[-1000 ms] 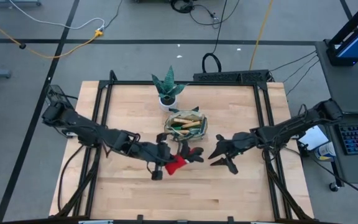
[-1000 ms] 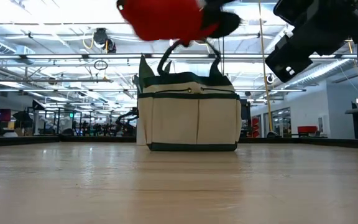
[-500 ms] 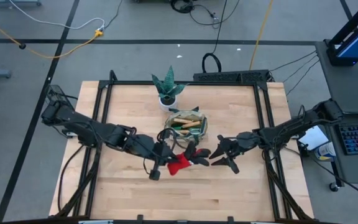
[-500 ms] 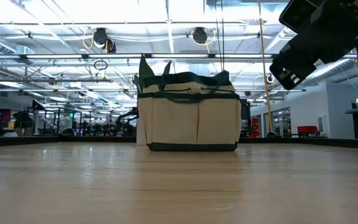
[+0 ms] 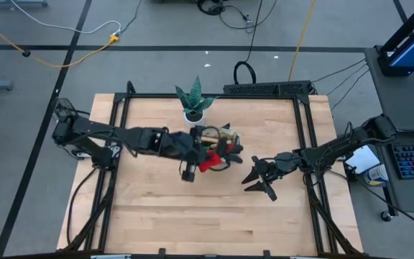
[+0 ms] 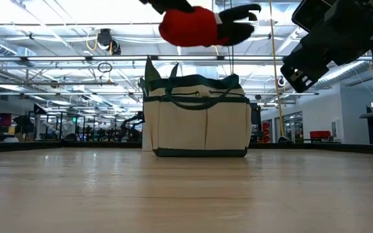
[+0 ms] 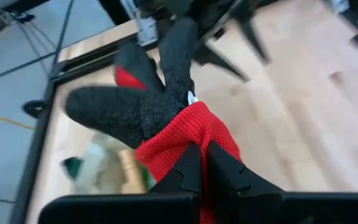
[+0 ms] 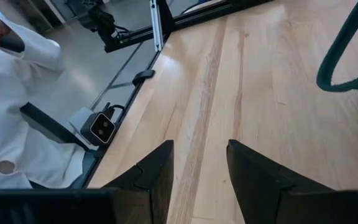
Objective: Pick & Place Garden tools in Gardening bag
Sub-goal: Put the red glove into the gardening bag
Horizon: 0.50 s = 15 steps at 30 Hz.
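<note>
The beige gardening bag with dark green trim stands on its base on the table's far middle, with wooden-handled tools inside; it also shows in the low view. My left gripper is shut on the red-and-black glove, held above the bag's near rim. The glove also shows in the low view and the left wrist view. My right gripper is open and empty, in the air right of the bag. My left gripper pinches the glove's red cuff end between its two fingers. The fingers come at a slant from the table's left. The glove is lifted clear, and its black fingers stick out past the fingertips, over the bag.
A green spiky plant in a white pot stands just beyond the bag. The wooden tabletop lies bare on the near side. A person in a white garment shows beyond the table's edge in the right wrist view.
My left gripper has gone up and toward the table's far edge with the glove, from the near side of the bag to above its near rim. My right gripper has stayed in about the same place.
</note>
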Motion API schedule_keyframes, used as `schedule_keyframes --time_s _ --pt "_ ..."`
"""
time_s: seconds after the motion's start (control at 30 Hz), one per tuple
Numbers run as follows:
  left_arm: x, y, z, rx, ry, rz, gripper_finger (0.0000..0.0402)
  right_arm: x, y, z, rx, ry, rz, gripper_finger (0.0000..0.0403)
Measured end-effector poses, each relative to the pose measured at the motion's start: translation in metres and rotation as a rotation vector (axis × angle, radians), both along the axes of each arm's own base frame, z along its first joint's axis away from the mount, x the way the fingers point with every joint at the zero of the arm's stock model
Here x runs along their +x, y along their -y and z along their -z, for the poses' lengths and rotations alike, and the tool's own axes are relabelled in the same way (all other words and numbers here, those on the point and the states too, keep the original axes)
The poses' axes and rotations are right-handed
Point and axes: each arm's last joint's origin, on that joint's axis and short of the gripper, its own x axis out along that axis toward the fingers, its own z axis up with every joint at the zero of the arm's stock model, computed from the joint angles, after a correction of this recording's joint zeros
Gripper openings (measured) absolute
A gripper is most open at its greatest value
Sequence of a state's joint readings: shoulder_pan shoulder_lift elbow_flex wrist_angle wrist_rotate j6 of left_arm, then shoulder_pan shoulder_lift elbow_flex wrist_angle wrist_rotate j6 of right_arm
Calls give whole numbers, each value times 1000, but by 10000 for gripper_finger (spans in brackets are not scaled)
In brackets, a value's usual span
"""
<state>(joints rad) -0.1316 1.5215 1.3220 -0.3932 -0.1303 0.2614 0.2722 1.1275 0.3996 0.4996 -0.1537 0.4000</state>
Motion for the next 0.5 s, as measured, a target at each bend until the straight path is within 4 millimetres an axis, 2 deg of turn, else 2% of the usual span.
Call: schedule_keyframes --time_s 0.23,0.37,0.5 --pt "9 -34 9 117 -29 0 11 0 0 0 -2 -2 3 139" --pt "16 -45 20 156 -61 84 7 0 0 0 -2 -2 4 139" --pt "23 -55 26 196 -58 90 13 0 0 0 0 5 4 139"
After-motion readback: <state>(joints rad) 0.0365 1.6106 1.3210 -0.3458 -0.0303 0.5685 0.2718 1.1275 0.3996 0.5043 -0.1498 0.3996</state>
